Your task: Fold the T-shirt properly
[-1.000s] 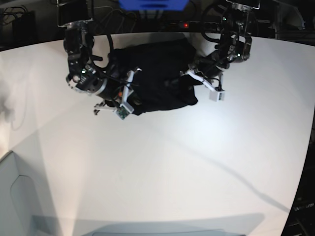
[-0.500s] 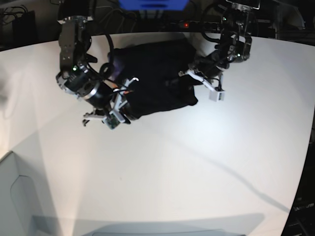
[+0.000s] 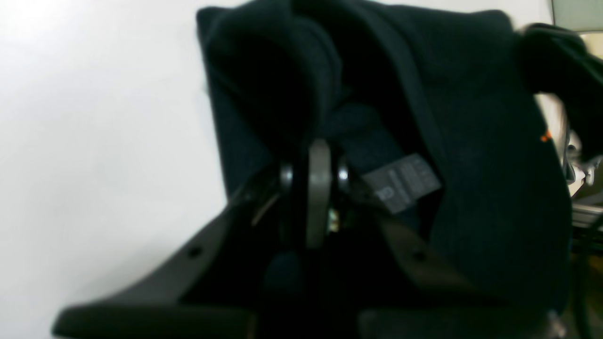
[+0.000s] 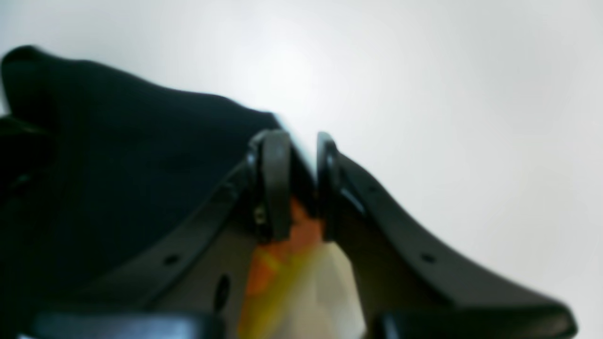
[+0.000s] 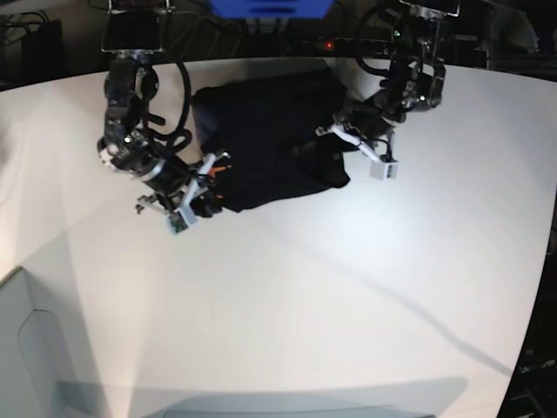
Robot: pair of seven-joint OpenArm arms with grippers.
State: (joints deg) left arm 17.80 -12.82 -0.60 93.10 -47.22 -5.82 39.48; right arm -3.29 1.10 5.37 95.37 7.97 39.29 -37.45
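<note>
The black T-shirt [image 5: 270, 131] lies bunched at the back of the white table [image 5: 305, 287]. My right gripper [image 5: 211, 177], on the base view's left, is shut on the shirt's left edge. In the right wrist view [image 4: 299, 155] its fingers pinch black cloth [image 4: 118, 155] with an orange print [image 4: 301, 230] between them. My left gripper [image 5: 322, 144] is shut on the shirt's right side. In the left wrist view [image 3: 313, 155] it grips a dark fold [image 3: 471, 141], with a grey label [image 3: 400, 183] right beside the fingers.
A grey bin [image 5: 26, 348] stands at the front left corner. Cables and a blue object [image 5: 270, 7] sit behind the table's far edge. A white camera mount [image 5: 383, 167] sticks out from the left arm.
My right gripper has moved toward the front left with the shirt's edge, drawing that side outward; a bit of orange print now shows. The left arm has not moved.
</note>
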